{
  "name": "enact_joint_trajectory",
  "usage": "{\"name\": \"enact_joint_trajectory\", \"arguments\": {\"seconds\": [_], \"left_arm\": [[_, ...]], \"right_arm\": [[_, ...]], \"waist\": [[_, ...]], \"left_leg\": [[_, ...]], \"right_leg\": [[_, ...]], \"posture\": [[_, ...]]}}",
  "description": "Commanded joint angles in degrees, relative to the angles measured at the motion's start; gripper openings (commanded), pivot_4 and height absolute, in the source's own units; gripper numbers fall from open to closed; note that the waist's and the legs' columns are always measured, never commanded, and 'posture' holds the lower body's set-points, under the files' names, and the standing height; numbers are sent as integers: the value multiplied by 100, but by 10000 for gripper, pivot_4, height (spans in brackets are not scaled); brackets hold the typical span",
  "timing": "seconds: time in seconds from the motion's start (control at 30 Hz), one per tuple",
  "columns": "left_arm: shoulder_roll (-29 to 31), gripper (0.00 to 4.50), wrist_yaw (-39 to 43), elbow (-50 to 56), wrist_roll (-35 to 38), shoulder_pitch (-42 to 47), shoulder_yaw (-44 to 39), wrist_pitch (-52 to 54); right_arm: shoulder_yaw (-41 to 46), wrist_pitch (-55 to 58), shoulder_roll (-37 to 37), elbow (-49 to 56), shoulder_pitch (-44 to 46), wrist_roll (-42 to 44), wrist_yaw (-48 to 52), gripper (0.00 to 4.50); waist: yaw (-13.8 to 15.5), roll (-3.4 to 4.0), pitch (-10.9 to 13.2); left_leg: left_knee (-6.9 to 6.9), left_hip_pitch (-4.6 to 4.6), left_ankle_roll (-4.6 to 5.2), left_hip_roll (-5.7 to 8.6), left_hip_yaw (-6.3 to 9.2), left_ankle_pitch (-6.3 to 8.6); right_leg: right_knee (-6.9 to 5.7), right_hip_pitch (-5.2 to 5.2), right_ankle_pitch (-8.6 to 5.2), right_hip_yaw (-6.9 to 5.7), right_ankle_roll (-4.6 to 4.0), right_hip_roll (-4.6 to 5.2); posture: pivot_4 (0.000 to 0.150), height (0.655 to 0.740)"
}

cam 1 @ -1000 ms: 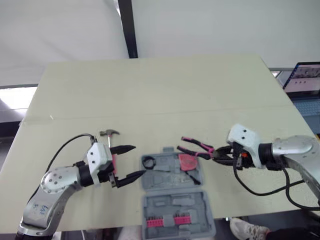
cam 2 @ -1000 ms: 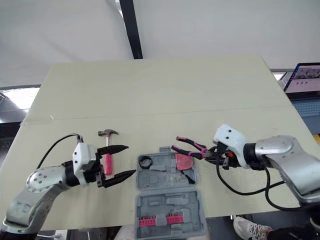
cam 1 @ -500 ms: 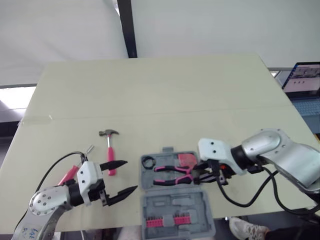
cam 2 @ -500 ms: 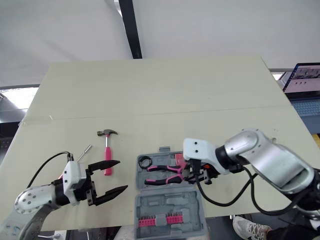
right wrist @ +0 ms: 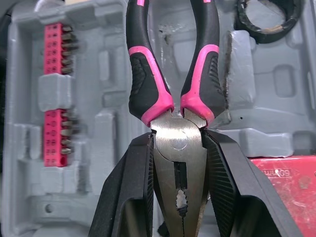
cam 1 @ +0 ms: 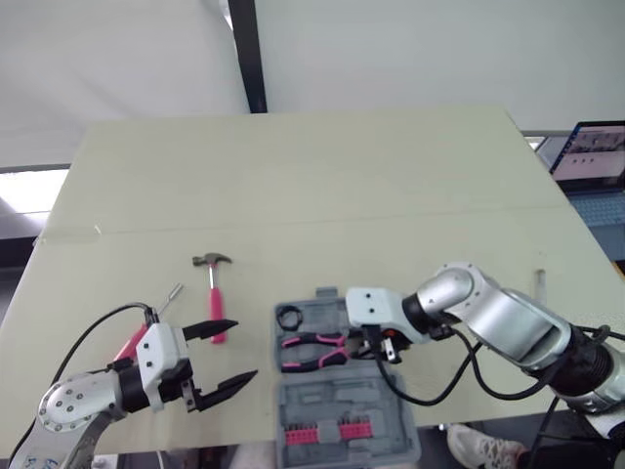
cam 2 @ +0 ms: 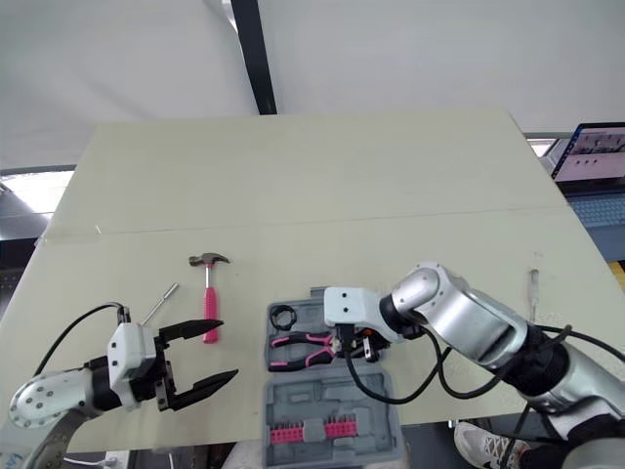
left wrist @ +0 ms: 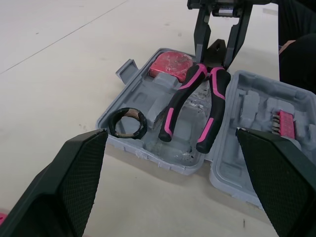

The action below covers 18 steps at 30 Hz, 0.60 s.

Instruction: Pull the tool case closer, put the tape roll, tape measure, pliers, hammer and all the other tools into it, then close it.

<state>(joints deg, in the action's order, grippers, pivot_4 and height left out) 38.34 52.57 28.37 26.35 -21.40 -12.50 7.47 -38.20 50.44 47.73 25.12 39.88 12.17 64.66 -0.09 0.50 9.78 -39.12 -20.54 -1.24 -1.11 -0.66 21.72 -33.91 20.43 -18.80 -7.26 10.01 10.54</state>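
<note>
Since a second ago the right end effector (right wrist: 177, 136) has carried the pliers (right wrist: 145, 84) in from the bench (cam 1: 293, 166) on the case's right-hand side to a spot over the far half of the open tool case (left wrist: 148, 154). The left arm has drawn back from beside the hammer (cam 1: 214, 293) toward the near edge, uncovering a pink-handled screwdriver (cam 1: 168, 297). The right end effector is clenched on the pliers' bare metal head, one black finger on each flank just behind the pivot. The pink-and-black handles stretch away from it toward the robot's left, slightly spread, and their ends sit low in the tray's moulded recesses. The tape roll (left wrist: 113, 127) lies in the tray's far-left corner pocket, just beside the handle tips and apart from them. The red tape measure (left wrist: 170, 65) sits in the far-right pocket, close by the right end effector. The case's other half, nearer the robot, lies flat with a strip of pink bits (cam 1: 314, 431) clipped in it. The left end effector (cam 1: 244, 349) hangs released, its two fingers spread wide and holding nothing, near the bench's front edge and well to the left of the case. The hammer lies on the bench to the left of the case, head away from the robot. The screwdriver lies slantwise just left of it, its handle partly behind the left arm. A slim metal tool (cam 1: 538, 281) lies on the bench well out to the right.
</note>
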Motion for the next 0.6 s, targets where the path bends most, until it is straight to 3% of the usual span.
{"name": "enact_joint_trajectory", "arguments": {"seconds": [0.03,0.6], "left_arm": [[24,45000,-70,252,-14,-53,-51,-2],[21,45000,-322,591,-39,-3,62,275]], "right_arm": [[-19,-173,-171,-58,53,-127,41,9616],[-260,-332,-593,-493,34,-556,87,9616]], "waist": [[-3,0,0],[-10,0,0]], "left_leg": [[0,0,0,0,0,0],[0,0,0,0,1,0]], "right_leg": [[0,0,0,0,0,0],[-3,2,0,0,0,0]], "posture": [[1500,7400],[1500,7400]]}}
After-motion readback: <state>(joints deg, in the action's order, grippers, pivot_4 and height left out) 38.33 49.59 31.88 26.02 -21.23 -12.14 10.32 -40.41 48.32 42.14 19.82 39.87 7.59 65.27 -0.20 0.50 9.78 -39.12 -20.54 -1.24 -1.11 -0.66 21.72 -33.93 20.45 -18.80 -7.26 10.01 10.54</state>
